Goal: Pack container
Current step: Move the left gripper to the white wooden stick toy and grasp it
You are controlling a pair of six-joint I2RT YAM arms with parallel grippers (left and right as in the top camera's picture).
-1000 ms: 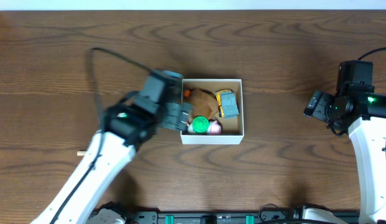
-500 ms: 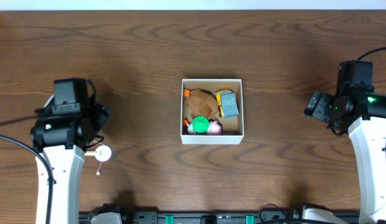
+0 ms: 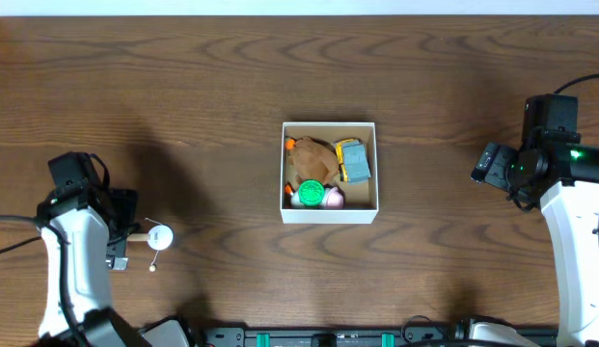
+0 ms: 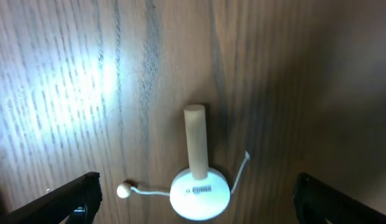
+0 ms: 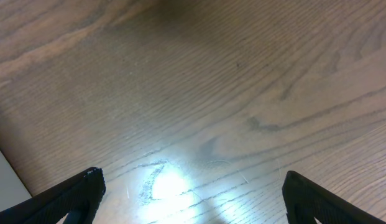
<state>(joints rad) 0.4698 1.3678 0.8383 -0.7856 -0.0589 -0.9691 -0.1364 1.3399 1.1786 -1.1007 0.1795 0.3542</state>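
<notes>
The left gripper [image 3: 118, 234] is held wide open and empty at the frame's lower left, above a white peg toy [image 4: 195, 163] lying on the table [image 3: 280, 77], seemingly lined up for pickup. The right gripper [image 5: 193, 186] is spread wide over bare wood. The box [image 3: 328, 215] is seen at centre, toys inside.

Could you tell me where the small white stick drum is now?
The drum lies on the left of the overhead view, beside the left gripper, well apart from the container.
</notes>
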